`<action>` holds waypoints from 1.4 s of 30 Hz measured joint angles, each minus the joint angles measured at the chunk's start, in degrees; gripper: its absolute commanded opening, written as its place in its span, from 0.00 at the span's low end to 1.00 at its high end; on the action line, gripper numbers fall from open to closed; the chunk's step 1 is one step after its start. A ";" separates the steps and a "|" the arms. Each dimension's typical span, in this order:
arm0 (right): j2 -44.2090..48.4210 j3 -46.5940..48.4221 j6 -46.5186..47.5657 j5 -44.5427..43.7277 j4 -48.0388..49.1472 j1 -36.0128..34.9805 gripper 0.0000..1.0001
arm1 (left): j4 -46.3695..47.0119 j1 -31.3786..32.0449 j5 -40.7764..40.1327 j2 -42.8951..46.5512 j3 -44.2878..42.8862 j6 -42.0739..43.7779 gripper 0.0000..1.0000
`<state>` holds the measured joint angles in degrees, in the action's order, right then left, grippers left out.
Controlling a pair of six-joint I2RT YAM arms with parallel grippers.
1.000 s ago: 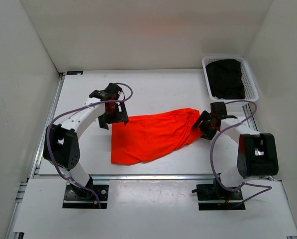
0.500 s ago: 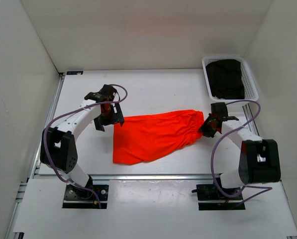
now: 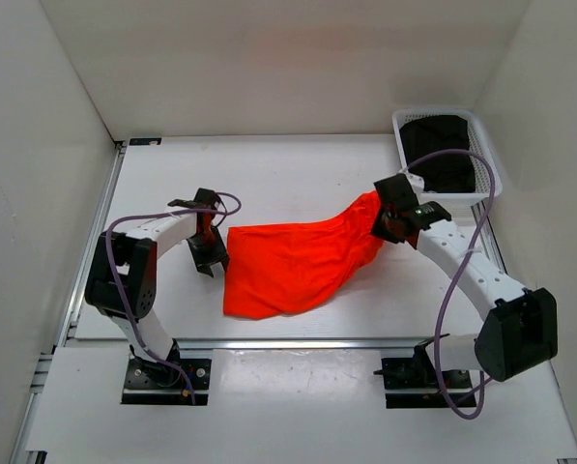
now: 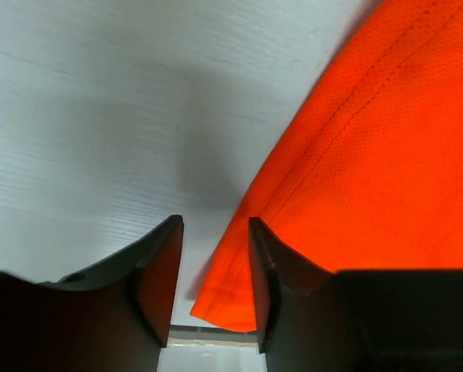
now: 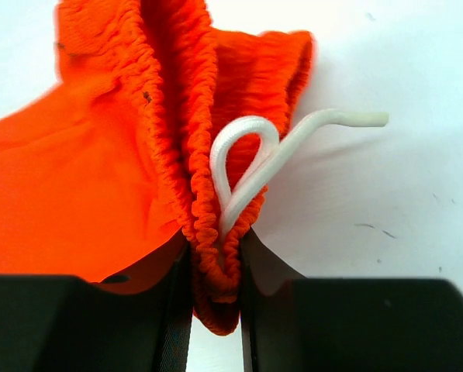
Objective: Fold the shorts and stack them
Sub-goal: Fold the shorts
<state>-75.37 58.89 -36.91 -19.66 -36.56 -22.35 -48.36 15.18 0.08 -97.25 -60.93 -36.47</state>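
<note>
Right gripper (image 3: 385, 217), top view: pinching one end of the shorts (image 3: 293, 266), which appears lifted off the table (image 3: 298, 164); left gripper (image 3: 211, 253) sits at the opposite edge. Left wrist view: jaws stand apart, straddling the hem (image 4: 231, 271); seat it deeper before you close. Right wrist view: jaws pressed onto the waistband (image 5: 204, 201); keep the drawstring (image 5: 293, 138) clear and lift evenly.

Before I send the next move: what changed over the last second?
The right tool closed on the waistband of the shorts and drew that end toward the far side. The left tool moved back toward its base and now straddles the left hem, jaws narrowed but not clamped. The rest of the shorts, the basket and the black garment in it stayed put.
</note>
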 measured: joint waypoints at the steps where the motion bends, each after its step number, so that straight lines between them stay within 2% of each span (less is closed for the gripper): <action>1: -0.50 1.86 0.07 -0.94 -0.59 -1.62 0.00 | 0.15 0.00 0.28 0.04 0.63 -0.07 0.42; 2: -1.22 4.11 0.07 -2.03 -1.31 -3.65 0.00 | 0.52 0.00 0.68 0.02 1.20 -0.09 0.31; 5: -4.15 10.34 0.20 -4.94 -3.34 -9.53 0.00 | 1.22 0.00 1.70 -0.15 1.75 -0.35 0.10; 15: -21.59 32.06 -0.66 -12.44 -10.03 -33.00 0.00 | 3.06 -0.07 4.96 -2.60 1.66 -0.85 0.10; 20: -31.71 40.17 -1.27 -13.22 -11.80 -39.63 0.00 | 3.43 -0.07 5.44 -2.64 1.66 -1.29 0.10; 27: -39.67 47.98 -1.51 -13.38 -14.03 -42.10 0.00 | 3.63 -0.07 5.62 -2.67 1.75 -1.75 0.10; 34: -40.81 50.36 -1.97 -14.69 -14.84 -42.80 0.00 | 4.68 -0.24 5.84 -1.79 2.78 -1.99 0.10; 37: -38.77 46.58 -3.67 -15.34 -14.08 -42.45 0.00 | 5.14 -1.16 5.92 -0.94 3.78 -1.99 0.10; 42: -25.92 32.65 -6.49 -16.04 -14.62 -37.09 0.00 | 5.07 -2.34 6.40 -0.92 3.82 -1.92 0.10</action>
<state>-101.30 91.55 -43.40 -35.70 -51.18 -59.44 -43.29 12.84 6.48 -98.17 -57.10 -38.39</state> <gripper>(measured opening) 0.276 0.109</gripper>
